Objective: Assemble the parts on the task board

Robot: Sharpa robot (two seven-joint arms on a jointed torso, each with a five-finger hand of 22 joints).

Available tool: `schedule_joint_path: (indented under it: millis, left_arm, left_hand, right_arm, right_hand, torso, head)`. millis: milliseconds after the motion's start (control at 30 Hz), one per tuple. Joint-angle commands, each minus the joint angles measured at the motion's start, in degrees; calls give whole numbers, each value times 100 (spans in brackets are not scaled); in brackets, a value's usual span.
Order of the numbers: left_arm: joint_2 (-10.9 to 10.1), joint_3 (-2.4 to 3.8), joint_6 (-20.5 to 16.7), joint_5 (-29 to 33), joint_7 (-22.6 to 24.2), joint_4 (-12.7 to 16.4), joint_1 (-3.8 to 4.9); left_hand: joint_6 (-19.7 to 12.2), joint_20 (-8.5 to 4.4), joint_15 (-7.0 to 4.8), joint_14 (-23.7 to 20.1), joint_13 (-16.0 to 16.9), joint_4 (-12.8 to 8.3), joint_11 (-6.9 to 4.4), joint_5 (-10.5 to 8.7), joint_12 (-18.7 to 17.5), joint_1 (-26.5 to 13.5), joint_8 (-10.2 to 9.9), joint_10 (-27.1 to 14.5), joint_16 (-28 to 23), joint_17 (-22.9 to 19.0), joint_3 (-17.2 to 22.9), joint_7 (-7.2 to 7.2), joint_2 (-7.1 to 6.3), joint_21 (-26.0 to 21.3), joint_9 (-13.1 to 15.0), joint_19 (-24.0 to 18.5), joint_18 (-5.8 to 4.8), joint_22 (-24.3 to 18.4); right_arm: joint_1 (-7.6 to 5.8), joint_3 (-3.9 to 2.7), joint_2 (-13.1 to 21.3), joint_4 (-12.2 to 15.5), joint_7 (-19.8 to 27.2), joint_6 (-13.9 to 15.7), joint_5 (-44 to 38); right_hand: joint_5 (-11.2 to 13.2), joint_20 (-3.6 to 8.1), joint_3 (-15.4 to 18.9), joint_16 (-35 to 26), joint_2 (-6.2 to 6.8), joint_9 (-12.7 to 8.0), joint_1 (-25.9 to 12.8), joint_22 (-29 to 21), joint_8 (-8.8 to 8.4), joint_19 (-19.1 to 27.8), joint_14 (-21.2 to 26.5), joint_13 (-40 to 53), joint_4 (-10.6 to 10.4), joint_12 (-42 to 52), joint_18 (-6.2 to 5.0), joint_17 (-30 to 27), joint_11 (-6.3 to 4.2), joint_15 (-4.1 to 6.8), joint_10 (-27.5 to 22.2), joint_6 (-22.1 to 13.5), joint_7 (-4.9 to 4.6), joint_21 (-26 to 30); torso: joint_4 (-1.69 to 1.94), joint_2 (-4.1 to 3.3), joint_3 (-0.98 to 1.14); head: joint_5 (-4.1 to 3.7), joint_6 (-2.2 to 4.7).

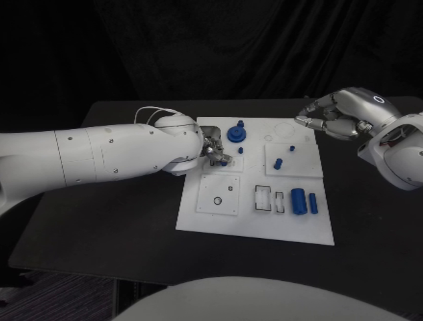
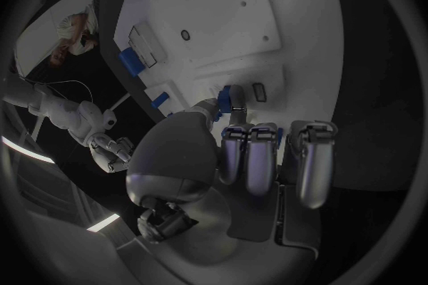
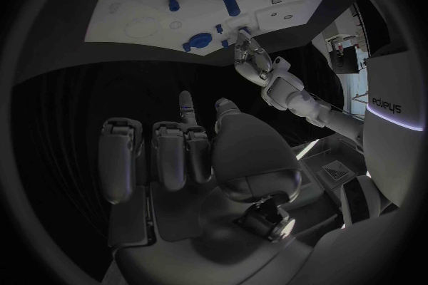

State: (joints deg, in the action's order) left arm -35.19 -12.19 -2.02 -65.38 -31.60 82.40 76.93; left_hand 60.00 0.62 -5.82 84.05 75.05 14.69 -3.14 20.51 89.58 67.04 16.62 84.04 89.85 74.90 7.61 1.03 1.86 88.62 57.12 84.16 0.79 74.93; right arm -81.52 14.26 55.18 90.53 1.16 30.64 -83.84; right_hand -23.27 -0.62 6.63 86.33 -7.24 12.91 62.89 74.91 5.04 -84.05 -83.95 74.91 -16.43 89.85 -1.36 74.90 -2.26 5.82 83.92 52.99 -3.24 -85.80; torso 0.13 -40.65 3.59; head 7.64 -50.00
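Here the left hand [image 1: 214, 152] pinches a small blue peg [image 2: 227, 95] low over the flat white task board [image 1: 254, 227], near its left middle. Best lower it straight and slowly. The right hand [image 1: 335, 117] hovers curled, holding nothing.

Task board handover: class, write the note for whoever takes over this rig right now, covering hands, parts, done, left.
Left hand: over the task board at its left edge, pinching a small blue part.
Right hand: off the board's far right corner, fingers curled, holding nothing.
Done: blue gear seated at the far edge; short pegs stand in the right plate.
Left: two blue cylinders lie loose near the empty slots.
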Motion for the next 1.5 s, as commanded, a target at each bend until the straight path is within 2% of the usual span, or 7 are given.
schedule_joint_path:
  millis: [33, 200, 567, 767, 1200, 1367, 1500]
  left_arm:
    - [17, -1, 74, -23, 68, -4, -21]
    - [25, -1, 102, -23, 57, -21, -21]
    - [25, -1, 143, -23, 41, -41, -22]
    - [11, -1, -71, -23, 239, -31, -22]
    - [-17, -1, -256, -23, 590, -17, -22]
    - [-13, -1, -196, -23, 542, -59, -22]
    - [-15, -1, -116, -23, 452, -81, -22]
  left_hand:
    - [44, 40, 38, 595, 1443, 162, 54, -638, -23, -267, -114, 548, 15, 1510, -70, 33, -4, -40, -25, 410, -11, 1309]
    - [125, 66, 61, 595, 1441, 183, 79, -1159, -26, -678, -224, 546, 15, 1510, -286, 54, 13, -45, -69, 411, -10, 1310]
    - [227, 75, 68, 595, 1437, 196, 84, -1593, -33, -1179, -305, 542, 15, 1510, -565, 54, 102, -48, -53, 414, -11, 1315]
    - [350, 67, 53, 595, 1454, 195, 62, -1655, -11, -1342, -220, 558, 15, 1510, -661, 20, 189, -43, 71, 421, -13, 1324]
    - [504, 8, -11, 595, 1495, 202, -16, -1372, 42, -1435, 20, 596, 15, 1510, -718, -72, 385, 5, 416, 468, -31, 1379]
    - [464, -12, -25, 595, 1495, 195, -28, -829, 42, -1475, 36, 596, 15, 1510, -822, -83, 467, 2, 556, 467, -30, 1381]
    - [450, -15, -27, 595, 1495, 187, -31, -653, 42, -1412, 29, 596, 15, 1510, -828, -86, 485, -3, 591, 463, -29, 1378]
  right_arm:
    - [12, -5, 3, -1, -141, -31, -31]
    - [12, -5, 7, 2, -157, -50, -31]
    - [12, -5, 9, 4, -161, -69, -31]
    - [14, -5, 7, 0, -160, -69, -31]
    - [31, -5, -1, -13, -179, -87, -31]
    - [36, -5, -3, -19, -186, -100, -31]
    - [37, -5, -2, -18, -187, -106, -31]
  right_hand:
    - [-39, -53, 26, -26, -6, -7, 59, 1353, -19, -380, -449, 1509, 2, 15, 17, 684, 33, -50, 608, 39, -14, 30]
    - [-44, -53, 24, -25, -7, -8, 73, 1352, -21, -380, -450, 1509, 5, 15, 17, 686, 33, -50, 608, 38, -15, 32]
    - [-46, -53, 24, -24, -6, -8, 80, 1353, -21, -381, -450, 1509, 5, 15, 17, 687, 34, -50, 608, 39, -15, 30]
    - [-45, -53, 25, -25, -6, -8, 81, 1353, -21, -381, -450, 1509, 3, 15, 17, 686, 34, -50, 608, 40, -15, 29]
    - [-45, -53, 25, -27, -17, -9, 85, 1351, -23, -378, -449, 1509, -6, 15, 16, 681, 35, -50, 608, 42, -17, 35]
    - [-45, -53, 24, -28, -23, -9, 87, 1350, -24, -377, -448, 1509, -9, 15, 15, 679, 35, -51, 608, 43, -17, 37]
    - [-45, -53, 22, -29, -30, -9, 89, 1349, -24, -376, -448, 1509, -11, 15, 14, 677, 36, -51, 608, 43, -18, 41]
  torso:
    - [4, -1, -1]
    - [-3, -6, 0]
    - [-6, -6, 3]
    - [-6, -3, 2]
    - [-4, -5, -4]
    - [-3, -3, -6]
    - [-5, -1, -2]
  head:
    - [-2, 0]
    - [1, 0]
    - [12, 0]
    - [13, 0]
    - [6, 0]
    - [15, 0]
    - [13, 0]
